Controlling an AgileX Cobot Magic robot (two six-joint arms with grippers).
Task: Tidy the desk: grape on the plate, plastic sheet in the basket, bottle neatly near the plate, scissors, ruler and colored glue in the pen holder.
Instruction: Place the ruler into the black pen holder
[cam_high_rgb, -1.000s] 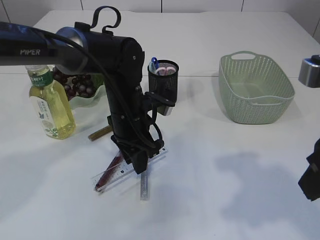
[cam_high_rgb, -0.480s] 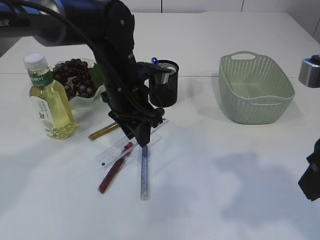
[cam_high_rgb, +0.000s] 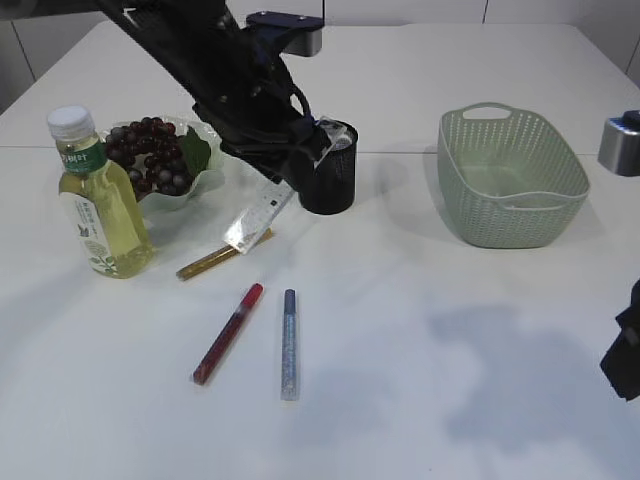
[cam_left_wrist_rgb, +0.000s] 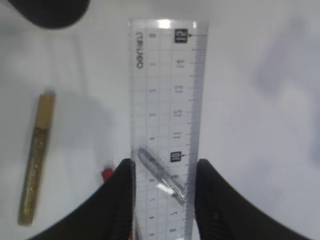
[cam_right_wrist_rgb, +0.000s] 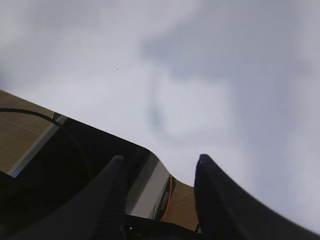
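Lifted off the table since a second ago, the clear ruler is now carried by the left gripper, whose jaws are clamped on its two long edges. It hangs aslant, just left of and touching or nearly touching the black pen holder, its long axis running from the holder's rim down to the near left. One ruler, one bottle and three glue pens are counted; the right gripper is held open and empty at the table's right edge, well apart.

Exterior view looks down slantwise across the table; left wrist shares its ruler, close.
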